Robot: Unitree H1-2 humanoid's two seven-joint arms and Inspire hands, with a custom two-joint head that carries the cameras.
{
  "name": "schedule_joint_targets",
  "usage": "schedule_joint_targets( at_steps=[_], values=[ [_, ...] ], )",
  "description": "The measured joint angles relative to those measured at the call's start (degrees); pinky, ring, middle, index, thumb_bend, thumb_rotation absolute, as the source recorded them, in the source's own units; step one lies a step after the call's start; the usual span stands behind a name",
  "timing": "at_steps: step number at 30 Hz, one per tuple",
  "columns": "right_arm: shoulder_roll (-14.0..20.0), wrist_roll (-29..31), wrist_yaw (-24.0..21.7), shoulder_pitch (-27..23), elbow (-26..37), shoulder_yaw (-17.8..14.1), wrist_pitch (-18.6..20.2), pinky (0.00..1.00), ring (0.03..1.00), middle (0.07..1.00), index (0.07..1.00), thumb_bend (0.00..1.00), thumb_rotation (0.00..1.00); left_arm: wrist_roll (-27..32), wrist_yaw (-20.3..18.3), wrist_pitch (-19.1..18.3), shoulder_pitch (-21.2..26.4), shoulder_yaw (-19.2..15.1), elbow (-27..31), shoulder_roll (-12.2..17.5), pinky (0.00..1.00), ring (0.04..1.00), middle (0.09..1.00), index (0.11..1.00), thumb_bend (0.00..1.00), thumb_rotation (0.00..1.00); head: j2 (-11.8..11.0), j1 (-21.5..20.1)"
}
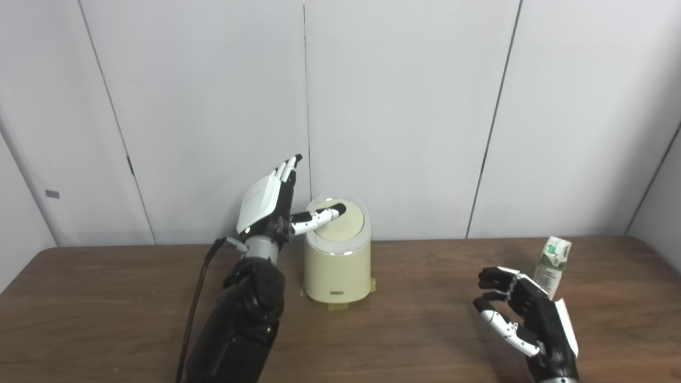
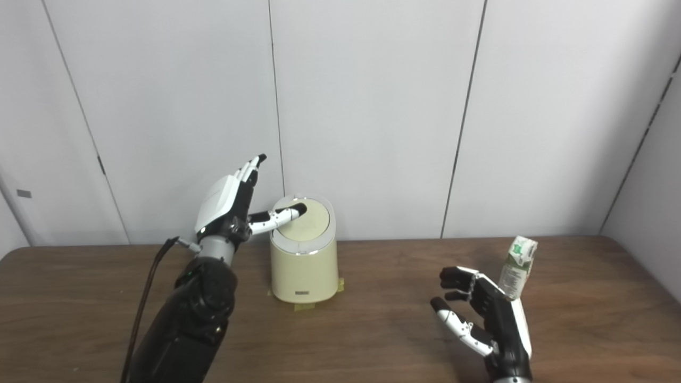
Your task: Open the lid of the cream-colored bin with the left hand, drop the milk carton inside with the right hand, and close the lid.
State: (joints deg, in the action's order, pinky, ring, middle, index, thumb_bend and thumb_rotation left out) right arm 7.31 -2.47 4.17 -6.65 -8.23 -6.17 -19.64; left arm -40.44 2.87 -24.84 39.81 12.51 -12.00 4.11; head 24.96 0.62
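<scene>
The cream-colored bin (image 1: 337, 260) stands on the wooden desk (image 1: 127, 298) by the wall, its lid (image 1: 340, 219) closed. The left hand (image 1: 268, 205) is spread, thumb resting on the lid. The right hand (image 1: 524, 316), fingers apart and holding nothing, hovers just beside the upright milk carton (image 1: 552, 264).

Left hand (image 1: 268, 205): white plate on the back, black frame beneath, fingers (image 1: 289, 166) white with black tips, thumb white-segmented with a black tip. A small green light is seen near the wrist. Wrist is formed by a grey metal cylinder (image 1: 260, 247). Forearm (image 1: 242, 324) is covered in glossy black shell. A black cable (image 1: 194, 311) is run along its outer side. Right hand (image 2: 487, 314): black palm and fingers, white thumb segments, white plate edge visible behind.
</scene>
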Motion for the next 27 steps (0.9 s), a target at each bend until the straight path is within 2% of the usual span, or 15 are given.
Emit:
schedule_joint_targets(
  at_steps=[4, 6, 13, 18, 27],
  values=[
    [0.03, 0.10, -0.31, 0.14, 0.20, 0.01, 0.18, 0.57, 0.657, 0.666, 0.637, 0.31, 0.25, 0.19, 0.62, -1.40, 1.28, -0.41, -1.38, -0.46, 1.00, 1.000, 1.000, 1.000, 0.75, 0.59, 0.00, 0.00],
    [0.04, 0.10, -0.52, 0.21, 0.26, 0.00, 0.39, 0.57, 0.656, 0.666, 0.635, 0.31, 0.24, 0.39, 0.10, -1.79, 1.93, -1.46, -1.37, -1.14, 1.00, 1.000, 1.000, 1.000, 0.76, 0.59, 0.00, -0.35],
    [0.04, -0.02, -0.73, 0.23, 0.32, 0.04, 0.99, 0.57, 0.651, 0.664, 0.627, 0.32, 0.23, 0.37, -0.54, -2.18, 4.41, -2.32, -2.84, -2.97, 1.00, 1.000, 1.000, 1.000, 0.77, 0.46, -0.18, -0.70],
    [0.05, -0.02, -0.77, 0.20, 0.32, 0.07, 1.00, 0.58, 0.661, 0.673, 0.634, 0.31, 0.22, 0.40, -0.37, -2.21, 5.19, -2.88, -6.96, -3.14, 1.00, 1.000, 1.000, 1.000, 0.78, 0.38, -0.53, -0.88],
    [0.05, 0.00, -0.77, 0.10, 0.11, 0.07, 0.92, 0.57, 0.654, 0.669, 0.632, 0.31, 0.21, 1.25, 0.82, -2.28, 5.09, -2.73, -8.80, -3.15, 1.00, 1.000, 1.000, 1.000, 0.85, 0.30, -0.88, -0.36]
  ],
)
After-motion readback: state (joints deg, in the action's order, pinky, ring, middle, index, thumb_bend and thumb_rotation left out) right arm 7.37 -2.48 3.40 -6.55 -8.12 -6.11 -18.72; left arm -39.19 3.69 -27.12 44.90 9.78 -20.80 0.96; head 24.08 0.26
